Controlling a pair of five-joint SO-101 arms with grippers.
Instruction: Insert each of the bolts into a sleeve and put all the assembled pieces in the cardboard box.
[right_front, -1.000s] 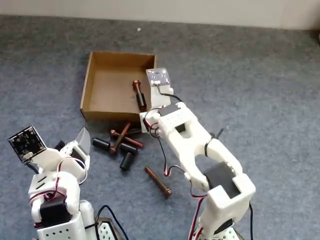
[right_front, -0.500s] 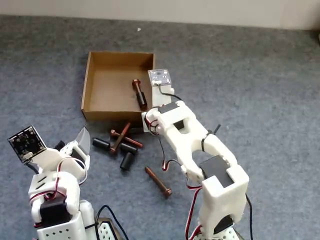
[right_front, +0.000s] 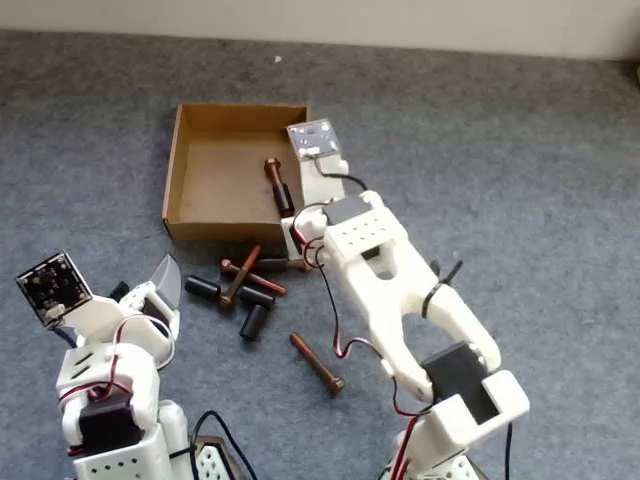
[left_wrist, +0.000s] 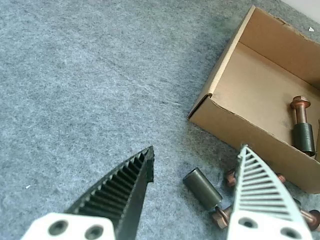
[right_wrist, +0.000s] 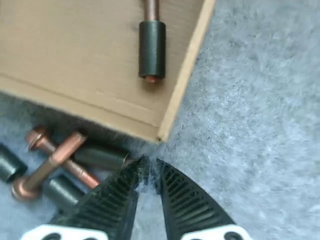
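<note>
Left gripper (left_wrist: 197, 148) has its jaws wide apart, empty. Right gripper (right_wrist: 150, 161), jaws all but closed on nothing, hovers by the cardboard box (right_wrist: 186, 70).

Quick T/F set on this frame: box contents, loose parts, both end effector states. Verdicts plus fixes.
1. The cardboard box holds one assembled piece, a bolt in a sleeve. True.
2. The left end effector is shut on a sleeve. False: it is open and empty, above the carpet.
3. A lone bolt lies apart from the pile in front of the box. True.
4. The right end effector is wide open over the middle of the box. False: it is shut, holds nothing, and sits just outside a box corner.
</note>
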